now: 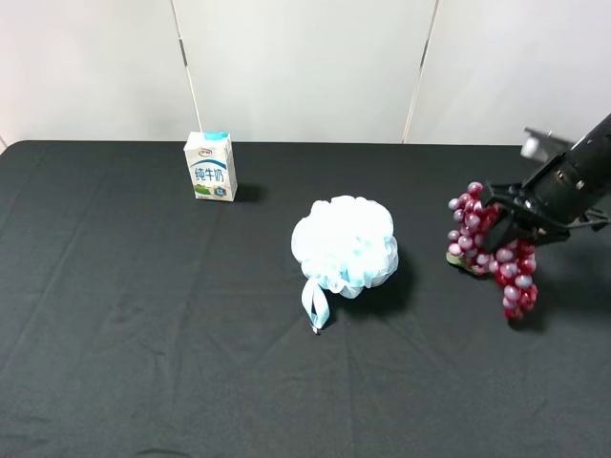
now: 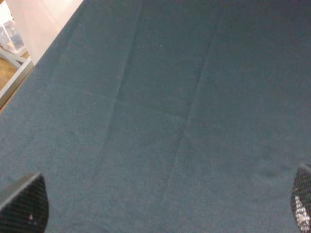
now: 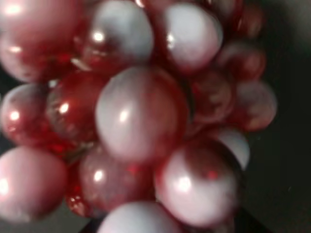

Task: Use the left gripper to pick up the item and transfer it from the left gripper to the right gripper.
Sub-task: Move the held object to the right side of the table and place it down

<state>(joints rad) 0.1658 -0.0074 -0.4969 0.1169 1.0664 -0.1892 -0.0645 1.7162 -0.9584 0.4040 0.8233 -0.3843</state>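
Grapes [image 1: 496, 250] at 3 o'clock on the table, clamped in the right gripper [image 1: 504, 221], cluster dangling. Left gripper [image 2: 160, 213] spread wide, nothing in it. Prob light, glossy, slippery, floppy; grip mid-bunch, near the stem.

The bunch of glossy dark red and pinkish grapes [image 1: 492, 250], an elongated cluster, hangs clamped in the right gripper [image 1: 509, 221], well to the right of the pale blue bath pouf [image 1: 345, 243], its lower end touching the black cloth.

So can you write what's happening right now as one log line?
right gripper: shut on grapes | left gripper: open, empty | pouf, milk carton: untouched
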